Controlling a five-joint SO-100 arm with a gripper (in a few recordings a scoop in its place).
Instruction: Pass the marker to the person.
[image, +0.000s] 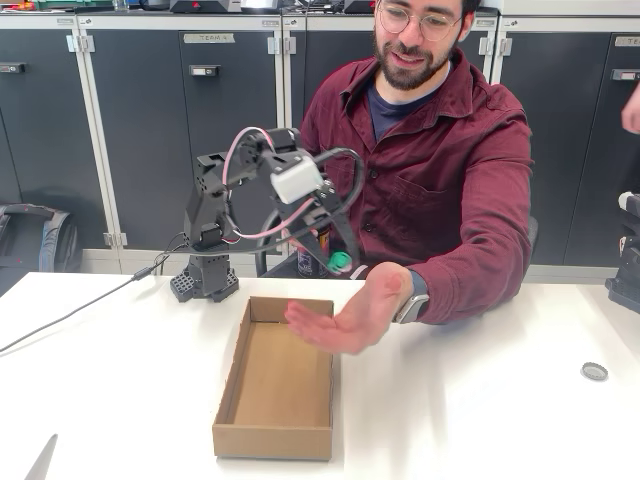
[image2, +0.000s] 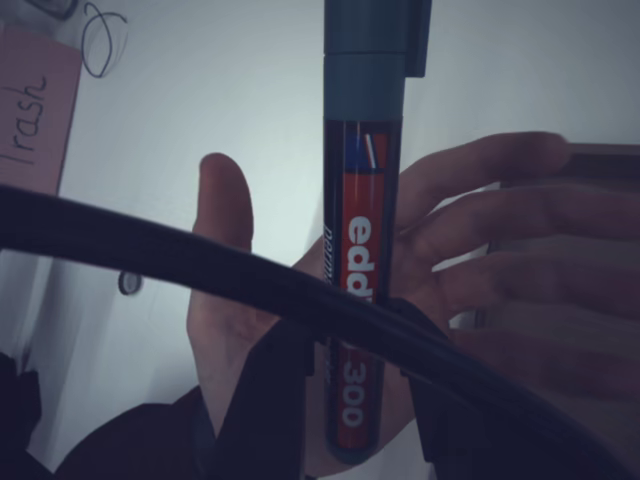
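The marker (image: 338, 262) hangs above the table's back edge with its green end pointing toward the overhead camera, and my black gripper (image: 324, 248) is shut on its dark barrel. In the wrist view the marker (image2: 362, 250) runs upright, its green cap at the top and the red label in the middle, and my gripper (image2: 352, 365) clamps it near the bottom. The person (image: 440, 170) in a maroon shirt sits behind the table. Their open hand (image: 348, 320) is stretched out palm up, just below the marker. The palm (image2: 235, 310) lies spread under the marker, apart from it.
An open cardboard box (image: 262, 420) lies on the white table under the hand. A bottle cap (image: 595, 371) sits at the right. A black cable (image2: 150, 255) crosses the wrist view. A pink note (image2: 30, 110) lies at the upper left. Another person's hand (image: 632, 110) shows at the right edge.
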